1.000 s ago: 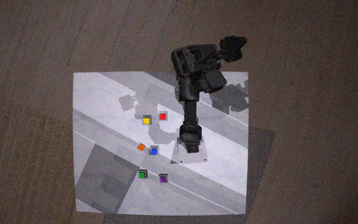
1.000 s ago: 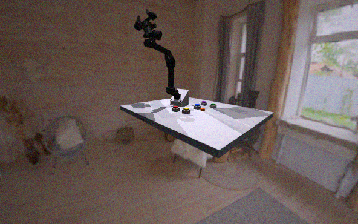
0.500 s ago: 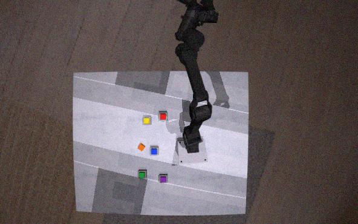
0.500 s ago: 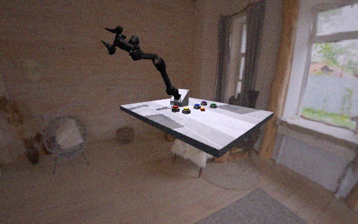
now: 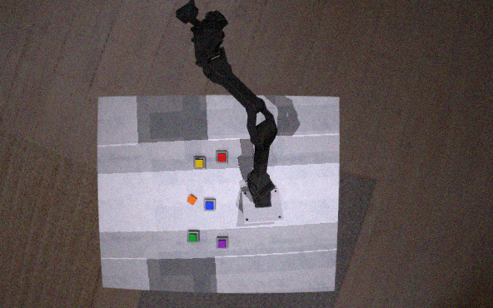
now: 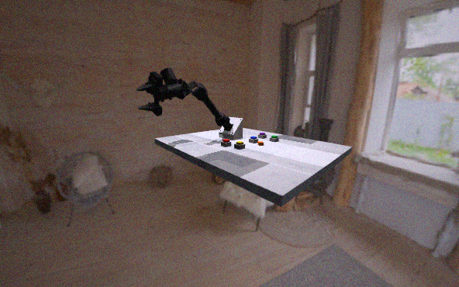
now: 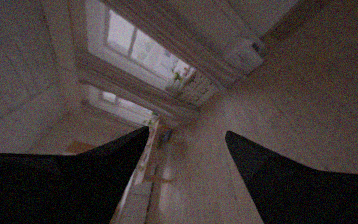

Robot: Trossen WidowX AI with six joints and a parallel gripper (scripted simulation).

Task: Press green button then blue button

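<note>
The green button (image 5: 192, 237) (image 6: 274, 137) stands on the table, its cap raised above its dark base. The blue button (image 5: 209, 205) (image 6: 253, 137) stands nearer the arm's base, also with its cap up. My gripper (image 6: 139, 99) (image 7: 187, 132) is open with nothing between its fingers. It is raised high and reaches out past the table edge, far from both buttons, with its fingers pointing away from them. The wrist view shows the room between the fingers and none of the buttons.
A red button (image 5: 221, 157) (image 6: 226, 140) and a yellow button (image 5: 199, 163) (image 6: 239, 143) stand on the table's red-yellow side. A purple button (image 5: 221, 243) (image 6: 262, 134) is beside the green one. An orange block (image 5: 191, 200) (image 6: 260, 143) lies close to the blue button.
</note>
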